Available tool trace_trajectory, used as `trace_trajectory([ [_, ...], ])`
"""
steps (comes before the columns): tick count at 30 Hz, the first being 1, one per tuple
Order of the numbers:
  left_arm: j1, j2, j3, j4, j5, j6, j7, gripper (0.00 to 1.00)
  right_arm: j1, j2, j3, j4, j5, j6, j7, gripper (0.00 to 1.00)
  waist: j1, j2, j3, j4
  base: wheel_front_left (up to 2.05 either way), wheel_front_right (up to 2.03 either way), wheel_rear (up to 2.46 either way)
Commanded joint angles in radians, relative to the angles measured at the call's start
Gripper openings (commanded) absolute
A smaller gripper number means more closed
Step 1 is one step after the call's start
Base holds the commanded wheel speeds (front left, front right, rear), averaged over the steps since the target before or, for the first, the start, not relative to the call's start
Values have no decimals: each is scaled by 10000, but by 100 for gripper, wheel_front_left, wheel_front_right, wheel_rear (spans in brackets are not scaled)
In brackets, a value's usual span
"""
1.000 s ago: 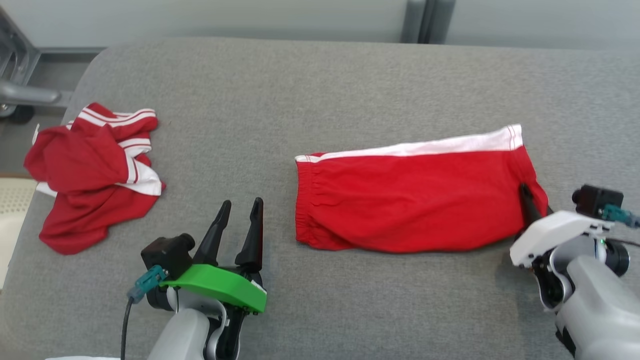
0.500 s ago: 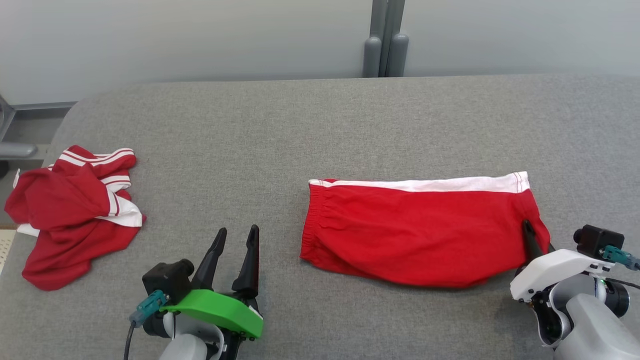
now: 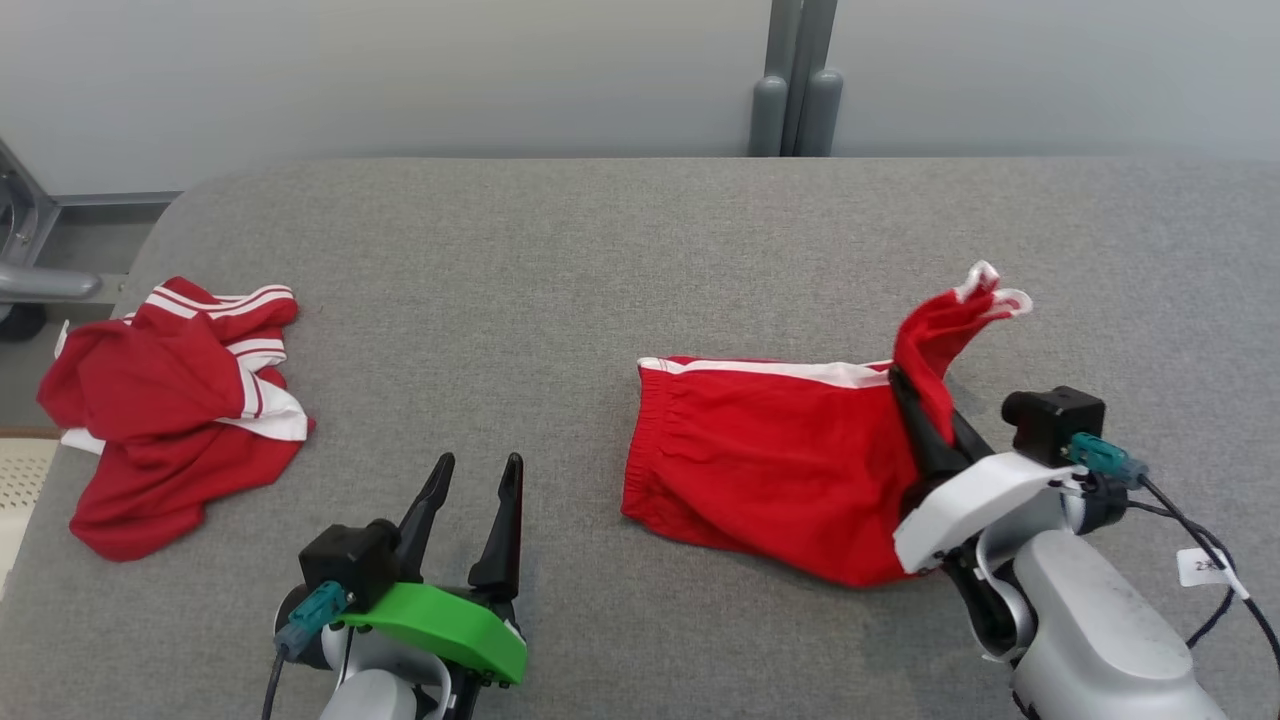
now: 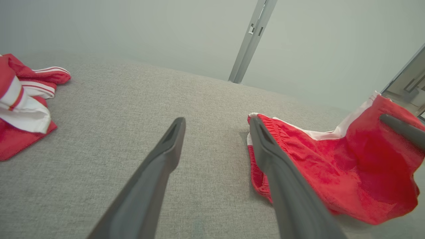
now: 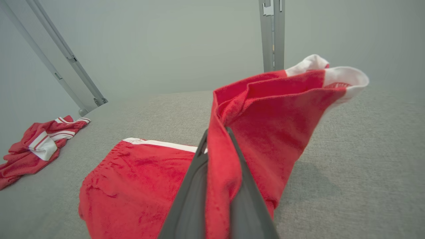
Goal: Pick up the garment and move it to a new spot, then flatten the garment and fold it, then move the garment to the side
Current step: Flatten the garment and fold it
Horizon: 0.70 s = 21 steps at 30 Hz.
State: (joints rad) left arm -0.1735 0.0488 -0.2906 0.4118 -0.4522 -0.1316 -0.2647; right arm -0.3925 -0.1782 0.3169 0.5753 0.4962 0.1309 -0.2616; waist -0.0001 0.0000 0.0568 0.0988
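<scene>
Right jaws: shut tight on the red shorts (image 3: 790, 450) — one end lifted
Left jaws: wide open — holding nothing

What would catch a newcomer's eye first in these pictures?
The red shorts lie right of centre on the grey table, one end pinched in the right claw and lifted off the surface. Next, a crumpled red-and-white garment sits at the table's left edge, and the left claw is open, holding nothing.
</scene>
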Motion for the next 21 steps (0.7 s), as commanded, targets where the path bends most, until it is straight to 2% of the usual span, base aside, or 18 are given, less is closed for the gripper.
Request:
trace_trajectory([
  [1, 160, 34, 53, -33, 178, 15, 7, 100, -92, 16, 178, -109, 2, -4, -44, 0, 1, 0, 24, 118, 0, 0, 0],
  [6, 160, 34, 32, -91, 1004, 15, 7, 100, -341, 202, 1507, -325, 264, -4, -42, 0, 1, 0, 72, 505, 0, 0, 0],
  [10, 202, 34, 85, -108, 1334, 15, 7, 100, -631, 294, 2191, -108, 583, -4, -42, 0, 1, 0, 126, 879, 0, 0, 0],
  [16, 294, 33, 206, -86, 1419, 17, 7, 100, -1028, 504, 2898, 429, 906, -4, -41, 0, 1, 0, 242, 1455, 0, 0, 0],
  [21, 400, 31, 247, -39, 1255, 15, 7, 100, -1209, 604, 3091, 971, 1001, -4, -38, 0, 1, 0, 360, 1910, 0, 0, 0],
])
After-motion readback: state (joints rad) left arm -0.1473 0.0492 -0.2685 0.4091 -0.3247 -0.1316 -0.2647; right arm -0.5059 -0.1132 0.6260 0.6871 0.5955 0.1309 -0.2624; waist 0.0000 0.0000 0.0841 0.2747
